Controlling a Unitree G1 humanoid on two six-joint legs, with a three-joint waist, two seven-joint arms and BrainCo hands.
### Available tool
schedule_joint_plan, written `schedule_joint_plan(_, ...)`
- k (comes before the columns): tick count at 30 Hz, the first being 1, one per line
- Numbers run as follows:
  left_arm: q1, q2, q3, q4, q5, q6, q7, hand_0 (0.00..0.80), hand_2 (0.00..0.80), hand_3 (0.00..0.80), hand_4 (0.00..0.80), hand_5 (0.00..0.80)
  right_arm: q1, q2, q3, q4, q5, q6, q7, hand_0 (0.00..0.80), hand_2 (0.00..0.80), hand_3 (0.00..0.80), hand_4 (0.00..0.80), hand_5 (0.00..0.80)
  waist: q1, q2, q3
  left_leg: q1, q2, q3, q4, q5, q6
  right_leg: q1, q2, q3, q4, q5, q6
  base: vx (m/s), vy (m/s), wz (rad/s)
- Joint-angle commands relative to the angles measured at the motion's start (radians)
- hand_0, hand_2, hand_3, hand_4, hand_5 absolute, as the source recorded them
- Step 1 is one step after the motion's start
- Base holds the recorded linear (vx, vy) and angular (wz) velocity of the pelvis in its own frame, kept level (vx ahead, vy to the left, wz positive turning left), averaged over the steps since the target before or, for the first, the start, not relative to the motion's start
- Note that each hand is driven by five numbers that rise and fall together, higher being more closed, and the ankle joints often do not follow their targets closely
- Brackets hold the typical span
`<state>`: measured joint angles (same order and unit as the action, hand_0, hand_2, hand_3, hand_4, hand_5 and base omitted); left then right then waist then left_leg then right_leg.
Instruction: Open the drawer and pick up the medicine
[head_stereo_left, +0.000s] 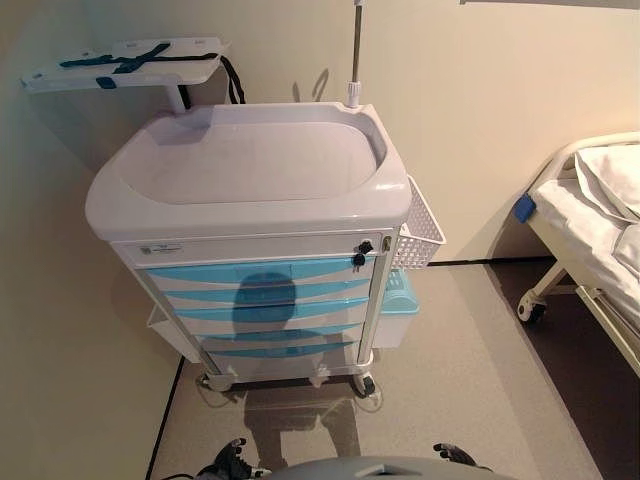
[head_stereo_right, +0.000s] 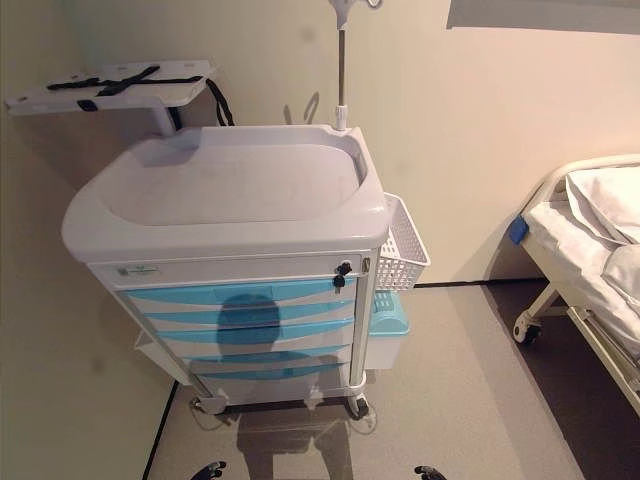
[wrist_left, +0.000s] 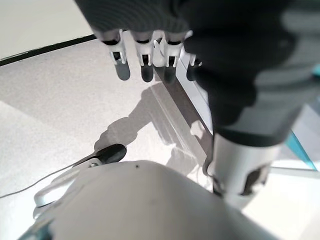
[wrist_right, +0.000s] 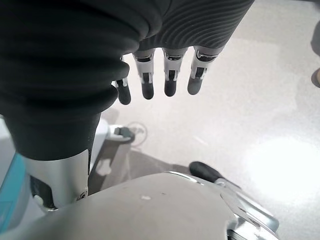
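Note:
A white medical cart (head_stereo_left: 250, 190) stands ahead of me with several light blue drawers (head_stereo_left: 260, 272) in its front, all shut. A small black lock (head_stereo_left: 363, 248) sits at the right end of the top panel. No medicine shows in any view. My left hand (wrist_left: 145, 60) hangs low by my side above the floor, fingers straight and holding nothing; its tip shows at the bottom of the left eye view (head_stereo_left: 232, 460). My right hand (wrist_right: 167, 75) hangs the same way, open and holding nothing, low in the left eye view (head_stereo_left: 455, 455). Both are well short of the cart.
A white mesh basket (head_stereo_left: 420, 230) and a blue bin (head_stereo_left: 395, 305) hang on the cart's right side. An IV pole (head_stereo_left: 355, 50) rises behind it. A bed (head_stereo_left: 600, 220) stands at the right. A side shelf with straps (head_stereo_left: 120, 62) juts out back left, near the wall.

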<state>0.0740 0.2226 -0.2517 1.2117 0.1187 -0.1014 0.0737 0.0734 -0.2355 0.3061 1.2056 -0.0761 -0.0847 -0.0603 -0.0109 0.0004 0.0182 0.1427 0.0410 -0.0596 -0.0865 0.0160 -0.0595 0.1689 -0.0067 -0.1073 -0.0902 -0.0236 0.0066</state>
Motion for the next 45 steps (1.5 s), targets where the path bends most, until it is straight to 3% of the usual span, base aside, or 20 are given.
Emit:
schedule_joint_plan(1, -0.045, -0.019, 0.047, 0.064, -0.071, -0.004, 0.028, 0.0, 0.0, 0.0, 0.0, 0.0, -0.055, 0.012, 0.005, 0.043, -0.002, -0.022, -0.018, 0.0, 0.0, 0.0, 0.0, 0.0, 0.007, -0.054, 0.036, -0.03, -0.077, -0.001, 0.007, -0.037, 0.063, -0.082, -0.054, -0.013, 0.054, 0.043, 0.089, 0.0, 0.04, 0.05)
schedule_joint_plan(10, -0.066, 0.0, 0.101, 0.021, -0.152, -0.021, 0.048, 0.0, 0.0, 0.0, 0.0, 0.0, -0.077, -0.005, 0.006, 0.03, -0.004, -0.021, -0.026, 0.0, 0.0, 0.0, 0.0, 0.0, 0.014, -0.056, 0.068, -0.082, -0.084, 0.016, 0.027, -0.033, 0.067, -0.12, -0.063, -0.002, 0.034, 0.064, 0.099, -0.014, 0.043, 0.0)
schedule_joint_plan(15, -0.114, 0.029, 0.118, -0.051, -0.211, -0.042, 0.072, 0.0, 0.0, 0.0, 0.0, 0.0, -0.12, -0.032, 0.008, 0.021, -0.003, -0.024, -0.035, 0.0, 0.0, 0.0, 0.0, 0.0, 0.008, -0.053, 0.129, -0.182, -0.101, 0.028, 0.099, -0.042, 0.076, -0.212, -0.074, 0.021, 0.076, 0.075, 0.097, -0.121, 0.075, -0.07)
schedule_joint_plan(23, -0.188, 0.094, 0.129, -0.313, -0.365, -0.095, 0.108, 0.0, 0.0, 0.0, 0.0, 0.0, -0.184, -0.08, 0.012, -0.02, 0.022, -0.029, -0.054, 0.0, 0.0, 0.0, 0.0, 0.0, 0.005, -0.04, 0.231, -0.362, -0.129, 0.036, 0.172, -0.029, 0.097, -0.42, -0.1, 0.052, 0.203, 0.08, 0.103, -0.101, 0.088, -0.07)
schedule_joint_plan(29, -0.258, 0.106, 0.111, -0.429, -0.501, -0.116, 0.069, 0.0, 0.0, 0.0, 0.0, 0.0, -0.232, -0.11, 0.001, -0.054, 0.054, -0.032, -0.064, 0.0, 0.0, 0.0, 0.0, 0.0, 0.003, -0.03, 0.294, -0.473, -0.15, 0.042, 0.253, -0.034, 0.106, -0.546, -0.125, 0.059, 0.309, 0.059, 0.096, -0.095, 0.084, 0.03)
schedule_joint_plan(37, -0.303, 0.086, 0.1, -0.541, -0.693, -0.127, 0.016, 0.0, 0.0, 0.0, 0.0, 0.0, -0.244, -0.134, -0.04, -0.102, 0.109, -0.043, -0.082, 0.0, 0.0, 0.0, 0.0, 0.0, -0.008, -0.028, 0.321, -0.629, -0.17, 0.06, 0.41, -0.075, 0.118, -0.694, -0.138, 0.079, 0.452, 0.026, 0.08, -0.086, 0.028, 0.06)
schedule_joint_plan(41, -0.358, 0.025, 0.14, -0.658, -0.908, -0.165, -0.009, 0.0, 0.0, 0.0, 0.0, 0.0, -0.223, -0.139, -0.067, -0.123, 0.128, -0.05, -0.094, 0.0, 0.0, 0.0, 0.0, 0.0, -0.022, -0.036, 0.314, -0.736, -0.169, 0.061, 0.509, -0.101, 0.111, -0.795, -0.139, 0.081, 0.538, 0.005, 0.072, -0.073, -0.033, 0.04)
schedule_joint_plan(45, -0.419, -0.023, 0.158, -0.693, -1.062, -0.186, -0.044, 0.0, 0.0, 0.0, 0.0, 0.0, -0.217, -0.138, -0.073, -0.122, 0.14, -0.051, -0.088, 0.0, 0.0, 0.0, 0.0, 0.0, -0.033, -0.046, 0.3, -0.798, -0.158, 0.064, 0.557, -0.115, 0.105, -0.86, -0.134, 0.088, 0.578, -0.003, 0.07, -0.058, -0.037, 0.01)
